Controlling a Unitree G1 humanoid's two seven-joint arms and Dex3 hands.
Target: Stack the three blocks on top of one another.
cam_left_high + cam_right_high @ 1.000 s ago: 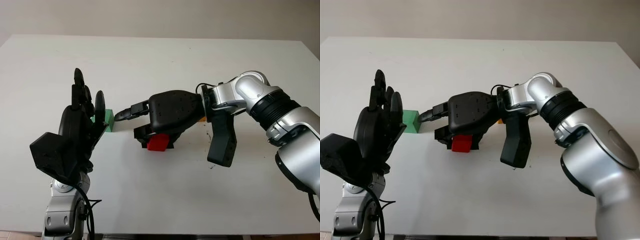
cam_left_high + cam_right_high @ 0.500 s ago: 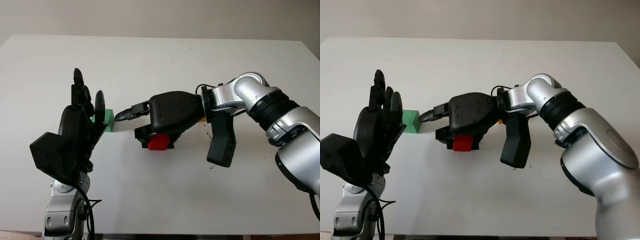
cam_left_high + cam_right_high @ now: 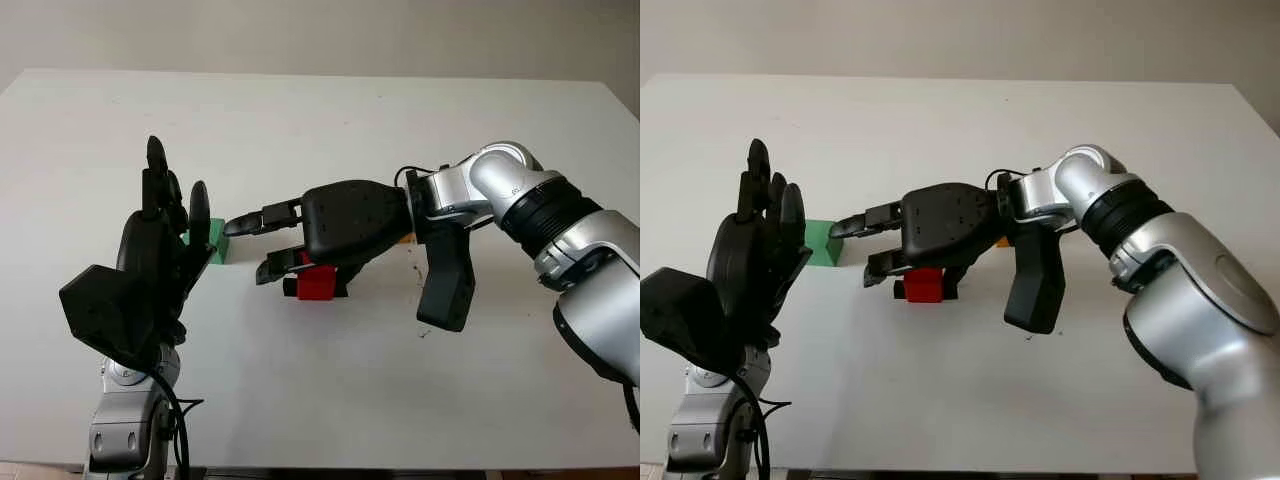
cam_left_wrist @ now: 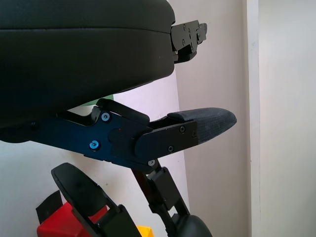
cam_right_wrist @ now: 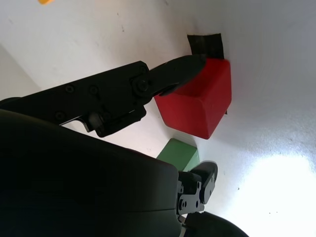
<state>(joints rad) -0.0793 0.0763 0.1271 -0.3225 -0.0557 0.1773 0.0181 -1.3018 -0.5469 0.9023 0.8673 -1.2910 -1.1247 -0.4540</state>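
Observation:
The red block (image 3: 317,283) stands on the white table (image 3: 320,120) under the front of my right hand (image 3: 245,252). That hand is open, its fingers stretched out to the left above the table, and one fingertip (image 5: 180,69) reaches the red block's (image 5: 200,103) upper edge. The green block (image 3: 822,242) sits to the left, just beyond those fingers and partly behind my left hand (image 3: 165,240). My left hand is open and held upright at the left. An orange block (image 3: 1000,241) peeks out behind the right hand's wrist.
A small black tape mark (image 5: 205,45) lies on the table right beside the red block. The table's far half and its near middle hold nothing else. My right forearm (image 3: 520,200) crosses the table from the right.
The right hand's fingers, part open above the red block before, have opened wider, still stretched left toward the green block. The red block stays on the table. The left hand has not moved.

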